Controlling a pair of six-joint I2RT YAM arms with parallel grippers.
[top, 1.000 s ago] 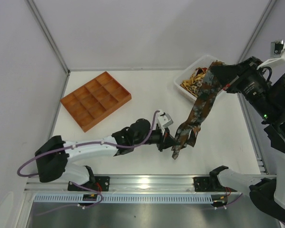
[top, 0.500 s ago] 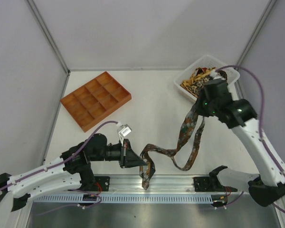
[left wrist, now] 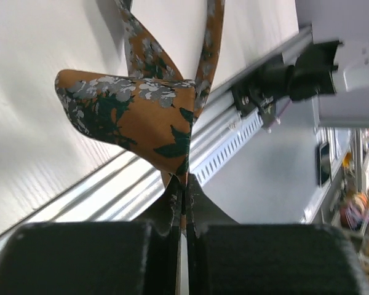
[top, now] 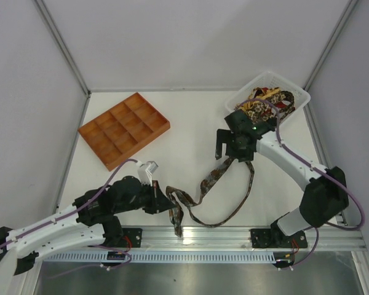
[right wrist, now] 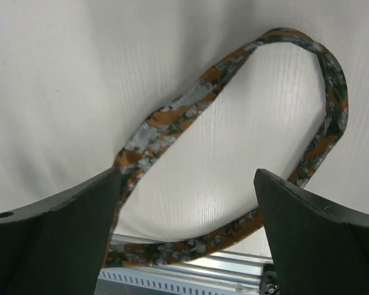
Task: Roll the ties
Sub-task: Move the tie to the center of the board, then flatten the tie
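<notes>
The left gripper (top: 167, 206) pinches 1 end of the tie (top: 212, 178) between pressed-together fingers. The left wrist view shows the fabric (left wrist: 135, 110) fanning out just past the tips. The right gripper (top: 224, 147) hangs spread wide just in front of the basket (top: 246, 92) and holds nothing. Its wrist view shows the tie (right wrist: 172, 114) lying in a loose loop on the table below.

The step looks like laying the tie out before rolling. To do it well, the right gripper probably needs to close on the strip near the basket. The left would then draw its end away from the basket until the loop opens into 1 flat line. Any twist should come out first, since a fold would roll in crooked. The pinched end sits well away from the basket, close to the rail (top: 203, 232), so it could drop over the edge.

The table (top: 184, 123) is white, matt and faintly ribbed. More ties (top: 264, 101) are heaped in the basket. The tray (top: 152, 109) lies well apart from it, across the table. Plain pale walls (top: 172, 43) close the cell.
</notes>
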